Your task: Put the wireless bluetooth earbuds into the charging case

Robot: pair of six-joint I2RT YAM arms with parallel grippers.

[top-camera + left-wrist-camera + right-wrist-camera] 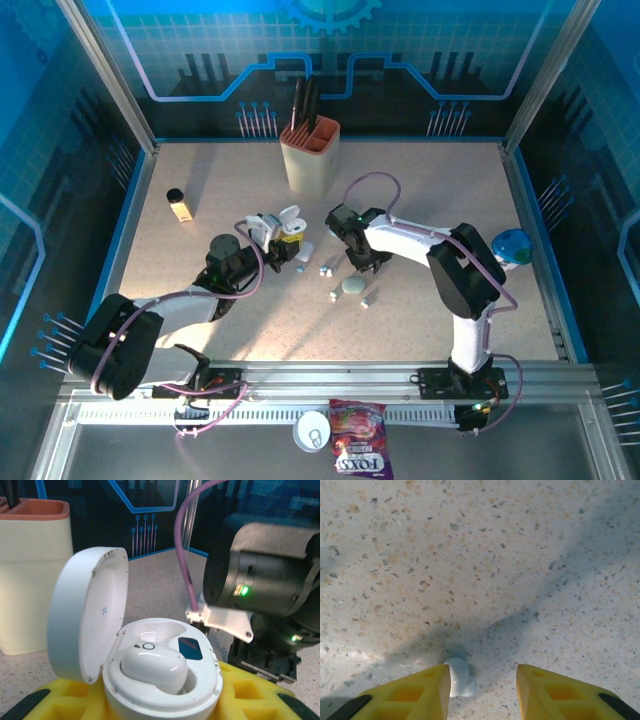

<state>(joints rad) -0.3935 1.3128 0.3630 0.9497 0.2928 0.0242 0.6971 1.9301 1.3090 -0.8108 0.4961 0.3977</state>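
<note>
The earbud (460, 678) to be picked up lies on the table (485, 555), a small pale lump at 6 o'clock in the right wrist view. It lies below and beyond the tip of the right gripper's (482, 676) finger at its 9 o'clock. The finger at 3 o'clock stands apart from it, so this pincer is spread and pinches nothing yet.

A second earbud (152, 667) already sits in its well in the charging case (200, 680), whose lid (85, 615) stands swung open at 10 o'clock of the body. The well at 12 o'clock of that seated bud looks empty. The left gripper (160, 702) is pressed onto the case from both sides, with the wells facing up.

From above, the case is near the right gripper, at its 10 o'clock. More small pale bits (327, 266) and a pale teal disc (353, 286) lie scattered from 6 to 8 o'clock of it. A cream holder (312, 155) stands at 12 o'clock on the table.

The step in hand looks like the grasp. The bud sits off-centre, so it would help to shift the gripper toward 9 o'clock first. Both fingers would then meet the bud together. Otherwise the far finger may shove or flick the smooth bud away. Stay low and close gently.
</note>
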